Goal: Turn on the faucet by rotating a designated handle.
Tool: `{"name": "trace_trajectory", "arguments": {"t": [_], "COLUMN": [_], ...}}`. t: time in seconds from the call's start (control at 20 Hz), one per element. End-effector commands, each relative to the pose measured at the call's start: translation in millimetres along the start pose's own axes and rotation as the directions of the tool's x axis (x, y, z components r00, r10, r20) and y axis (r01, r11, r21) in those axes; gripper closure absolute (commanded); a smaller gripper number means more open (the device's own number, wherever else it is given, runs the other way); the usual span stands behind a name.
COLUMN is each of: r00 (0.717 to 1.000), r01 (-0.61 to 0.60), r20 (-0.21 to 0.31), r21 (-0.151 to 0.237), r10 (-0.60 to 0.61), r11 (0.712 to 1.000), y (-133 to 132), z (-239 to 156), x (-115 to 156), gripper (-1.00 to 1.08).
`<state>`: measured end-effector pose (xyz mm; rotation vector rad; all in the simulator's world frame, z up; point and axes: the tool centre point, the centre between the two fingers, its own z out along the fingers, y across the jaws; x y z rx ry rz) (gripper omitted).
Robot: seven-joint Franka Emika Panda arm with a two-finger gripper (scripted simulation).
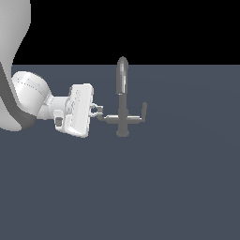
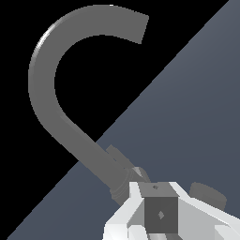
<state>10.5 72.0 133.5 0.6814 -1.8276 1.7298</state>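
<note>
The grey faucet [image 1: 122, 89] stands upright on its round base, about mid-floor in the exterior view. Its curved spout [image 2: 44, 75] fills much of the wrist view. The handle [image 1: 110, 118] branches toward the exterior view's left as a thin horizontal arm, and its upturned tip is covered by my fingers. My gripper [image 1: 99, 111] reaches in from the exterior view's left at handle height. In the wrist view my gripper [image 2: 159, 199] has its white parts on both sides of a dark grey block, its own fingertips [image 2: 161, 213].
A mirror-twin lever [image 1: 140, 115] with an upright tip sticks out on the faucet's other side. The faucet's round base [image 1: 122, 133] rests on the flat blue-grey floor [image 1: 140, 187]. My white arm [image 1: 28, 96] fills the exterior view's left.
</note>
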Motion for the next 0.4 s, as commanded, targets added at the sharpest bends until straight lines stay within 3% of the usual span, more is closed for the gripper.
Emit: {"name": "trace_trajectory", "arguments": {"t": [0.0,0.35], "r00": [1.000,1.000], "r01": [0.015,0.030], "r20": [-0.001,-0.005], "r21": [0.001,0.003], "r10": [-0.015,-0.030], "r11": [1.000,1.000], "y": [20,62], "z": [0,1], "x": [-6,-18], "gripper": [1.08,1.08]}}
